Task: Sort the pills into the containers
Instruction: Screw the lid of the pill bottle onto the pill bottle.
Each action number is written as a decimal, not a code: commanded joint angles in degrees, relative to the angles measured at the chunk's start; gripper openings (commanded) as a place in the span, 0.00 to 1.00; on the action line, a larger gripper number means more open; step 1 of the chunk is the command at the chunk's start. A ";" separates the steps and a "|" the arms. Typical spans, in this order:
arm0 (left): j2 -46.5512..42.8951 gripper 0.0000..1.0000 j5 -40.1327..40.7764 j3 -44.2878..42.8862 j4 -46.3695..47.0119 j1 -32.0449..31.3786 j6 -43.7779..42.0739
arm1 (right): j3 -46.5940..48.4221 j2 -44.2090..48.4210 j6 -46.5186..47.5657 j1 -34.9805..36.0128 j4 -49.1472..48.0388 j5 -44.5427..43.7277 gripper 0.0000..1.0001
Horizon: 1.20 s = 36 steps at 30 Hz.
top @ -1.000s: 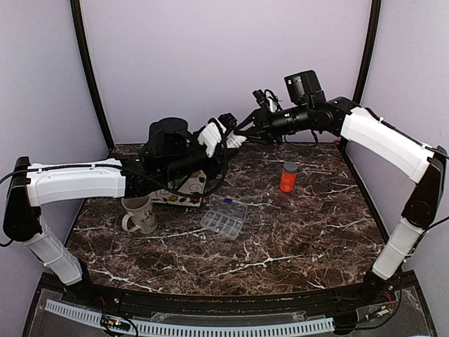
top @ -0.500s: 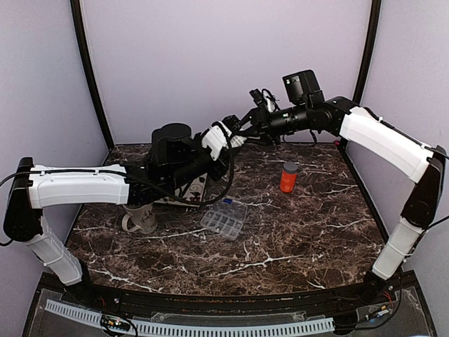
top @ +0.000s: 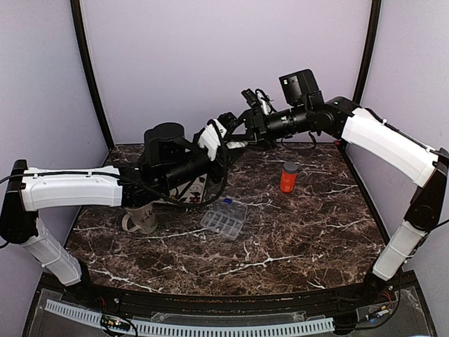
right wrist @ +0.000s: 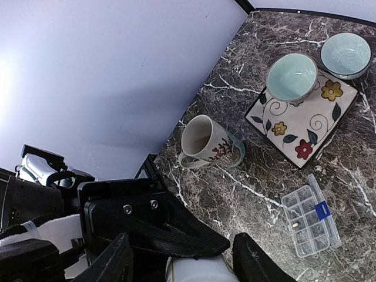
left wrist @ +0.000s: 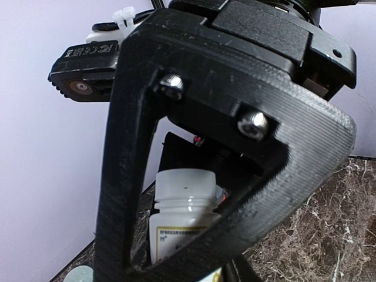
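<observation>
Above the back of the table my left gripper [top: 222, 137] is shut on a white pill bottle [left wrist: 183, 202], which it holds up. Its screw top [right wrist: 197, 271] lies between the spread fingers of my right gripper [right wrist: 185, 261], which stands open around it. I cannot tell whether those fingers touch it. The clear organiser box [top: 224, 217] lies flat on the marble below, lid open, and one small pale pill [right wrist: 295, 224] shows in a cell. Its other cells look bare from here. The bottle's contents are hidden.
An orange bottle [top: 288, 177] stands at the right back. A cream mug [right wrist: 208, 143] sits left of the organiser. Two pale green bowls [right wrist: 292, 76] [right wrist: 345, 54] rest by a flowered square plate [right wrist: 302, 123] under my left arm.
My right gripper's jaws have spread wider around the bottle's top. Both grippers have shifted slightly left and up. The left grip is unchanged.
</observation>
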State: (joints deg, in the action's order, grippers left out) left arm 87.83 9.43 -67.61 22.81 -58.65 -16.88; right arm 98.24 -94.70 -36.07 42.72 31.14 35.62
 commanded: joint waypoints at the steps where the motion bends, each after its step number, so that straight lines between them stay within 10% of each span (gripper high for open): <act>1: -5.06 0.00 -3.72 1.43 4.26 2.69 5.13 | -0.91 2.17 4.12 1.93 5.19 -1.62 0.58; 22: -4.23 0.00 -49.84 -6.39 -14.66 18.19 25.35 | -6.11 10.31 21.07 -0.74 2.23 -7.12 0.67; 36: 2.78 0.00 -74.62 -7.48 -6.87 23.06 42.30 | -1.38 8.12 26.98 -1.63 3.83 -4.06 0.65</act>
State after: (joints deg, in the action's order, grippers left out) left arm 90.67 -58.00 -74.35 11.27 -36.12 20.40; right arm 93.91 -85.69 -11.14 41.45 34.96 29.36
